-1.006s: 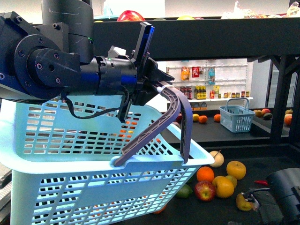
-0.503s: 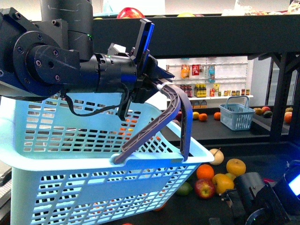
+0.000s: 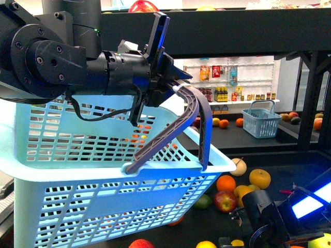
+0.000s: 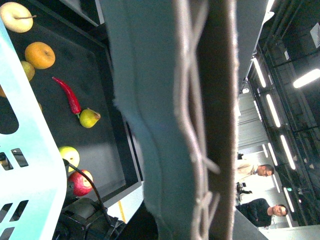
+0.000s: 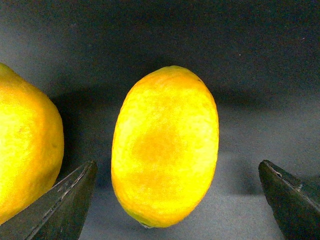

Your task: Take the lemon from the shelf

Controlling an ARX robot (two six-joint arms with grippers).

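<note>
The shelf [image 3: 248, 36] hasn't moved; what's changed in the last sec is the robot. The basket [image 3: 77, 129] rides a bit higher in the front view, its handle [image 3: 199, 119] clamped as before in the left end effector [image 3: 170, 87]. Bigger change: the right arm [image 3: 274, 219], which was only a dark lump at the frame's lower-right corner, has swung in over the fruit on the lower tray, wrist panel glowing blue. Meaning for the task, prob.: approach nearly done, grasp not yet made.

The right wrist view gives what the front can't. The lemon [image 5: 165, 145] lies on the dark tray, mid-frame, w/ the right end effector [image 5: 175, 207] spread wide. There's one fingertip [image 5: 60, 210] on each side, neither touching the peel. A second yellow fruit [image 5: 25, 150] sits just beside the lemon (close enough that a finger may nudge it on closing). In the front view the arm itself seems to hide that spot, so the lemon can't be picked out there w/ any certainty. The left wrist view adds little: a handle close-up, plus a red chilli [image 4: 67, 97] and other fruit on the tray beyond.
</note>
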